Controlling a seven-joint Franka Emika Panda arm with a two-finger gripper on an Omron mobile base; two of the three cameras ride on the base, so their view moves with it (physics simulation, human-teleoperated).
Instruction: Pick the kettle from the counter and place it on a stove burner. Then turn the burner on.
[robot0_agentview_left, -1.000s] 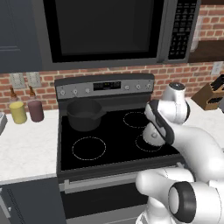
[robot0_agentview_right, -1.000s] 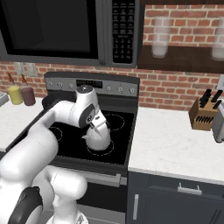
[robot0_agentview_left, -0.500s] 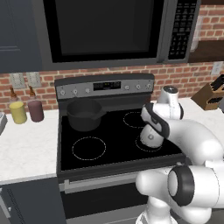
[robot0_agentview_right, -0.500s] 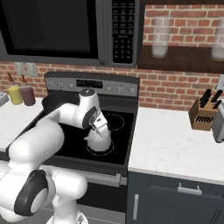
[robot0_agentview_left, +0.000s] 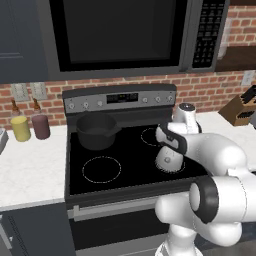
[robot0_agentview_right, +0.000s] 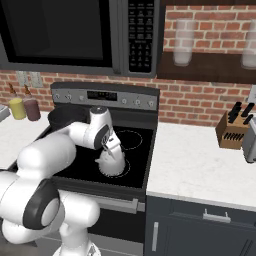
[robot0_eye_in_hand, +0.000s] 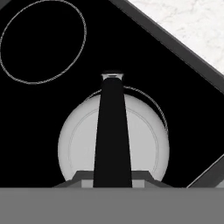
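Observation:
The silvery-white kettle (robot0_agentview_left: 169, 159) (robot0_agentview_right: 111, 162) stands upright on the front right stove burner (robot0_eye_in_hand: 162, 114), whose thin dashed ring peeks out around its base. My gripper (robot0_agentview_left: 172, 142) (robot0_agentview_right: 110, 146) is right above it, shut on the dark arched handle (robot0_eye_in_hand: 112, 131). In the hand view the handle runs up the middle over the pale dome (robot0_eye_in_hand: 142, 144), and my fingertips are hidden. The white marbled counter (robot0_agentview_right: 200, 160) lies to the right of the cooktop.
A wide dark pot (robot0_agentview_left: 96, 131) sits on the back left burner. The front left burner (robot0_agentview_left: 101, 169) is bare. Two jars (robot0_agentview_left: 21, 127) stand on the left counter (robot0_agentview_left: 30, 167). A knife block (robot0_agentview_right: 230, 132) is at the far right. Stove controls (robot0_agentview_left: 120, 98) line the back panel.
My arm has lowered the kettle a little and drawn it toward the front, down onto the front right burner. The pot and jars stay put.

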